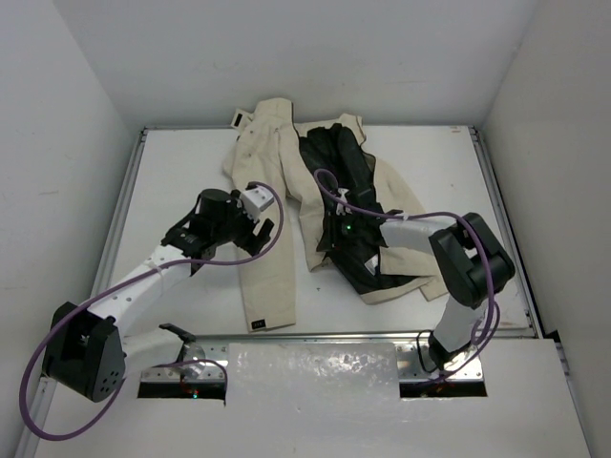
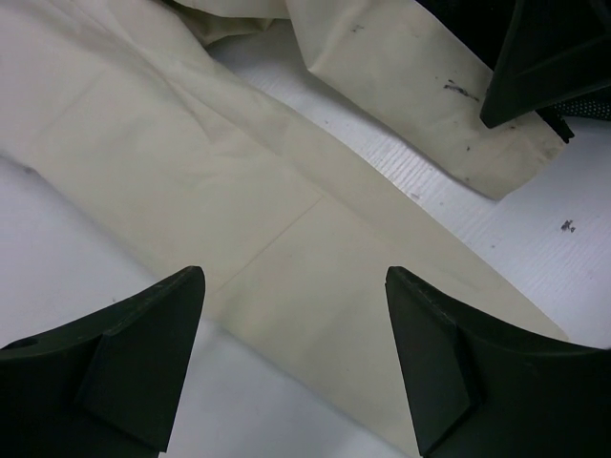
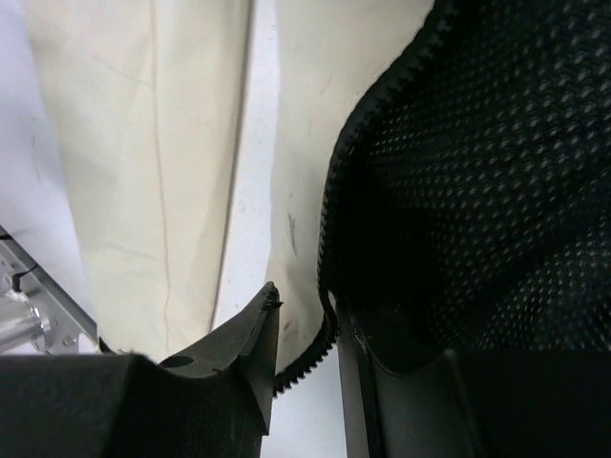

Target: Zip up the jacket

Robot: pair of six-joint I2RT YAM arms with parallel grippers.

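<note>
The jacket (image 1: 277, 181) lies spread on the white table, cream-beige, its front open and its black mesh lining (image 1: 339, 162) showing. My left gripper (image 1: 263, 229) is open and empty above the long left sleeve (image 2: 286, 219), which runs between its fingers (image 2: 143, 363). My right gripper (image 1: 336, 234) is at the lower front edge. In the right wrist view its fingers (image 3: 250, 353) stand a narrow gap apart around the dark zipper teeth (image 3: 329, 219), with white table showing between them. The lining (image 3: 477, 172) drapes over the right finger.
White walls close in on the table at the left, back and right. Metal rails (image 1: 124, 210) run along the table sides, one showing in the right wrist view (image 3: 38, 305). A black part of the right gripper (image 2: 544, 57) shows in the left wrist view. Purple cables (image 1: 420, 218) loop over both arms.
</note>
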